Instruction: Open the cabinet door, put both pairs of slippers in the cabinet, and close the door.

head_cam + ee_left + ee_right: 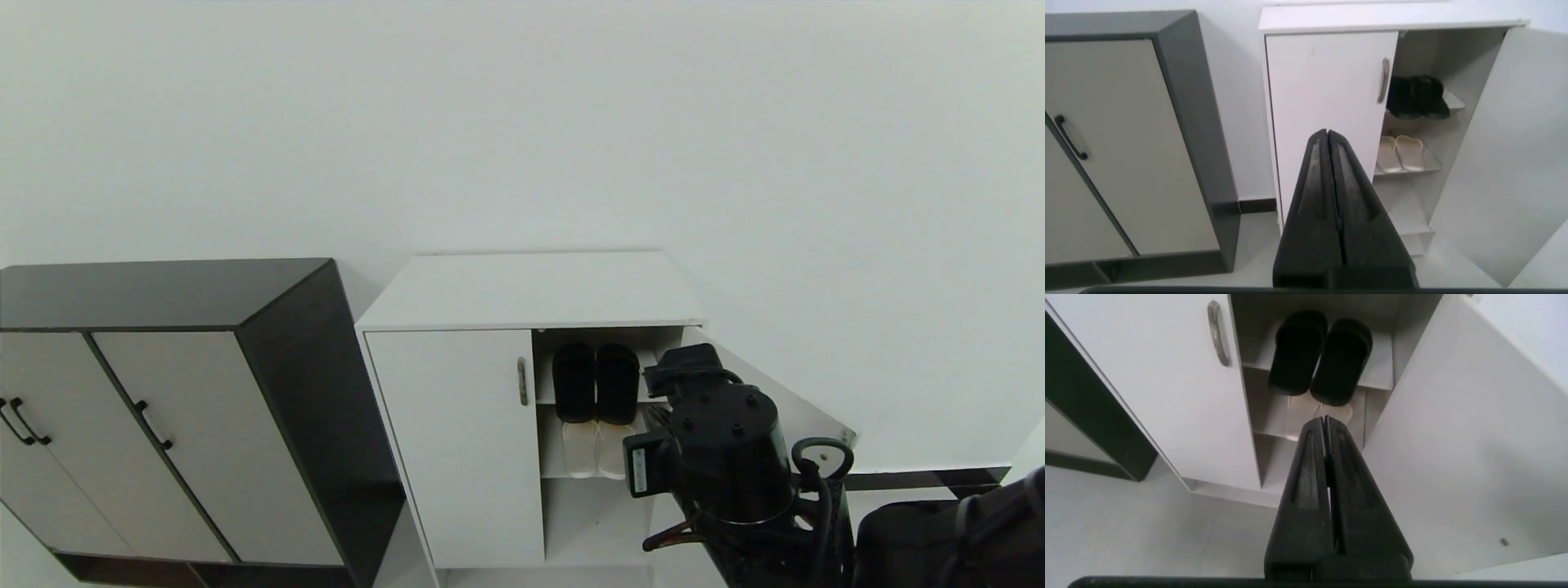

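With black slippers [595, 382] and white slippers [594, 449] shelved, the right gripper [1326, 421] and left gripper [1328, 134], jaws closed and empty, suit pushing the open door [1470, 457] shut.

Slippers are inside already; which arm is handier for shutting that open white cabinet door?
Probably right: the right gripper hangs beside the open white cabinet door; the left gripper is farther back.

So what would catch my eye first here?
Probably the white cabinet with its right door swung open, black slippers on the upper shelf and white slippers on the shelf below. The right gripper, shut, points toward them. A dark cabinet stands to its left.
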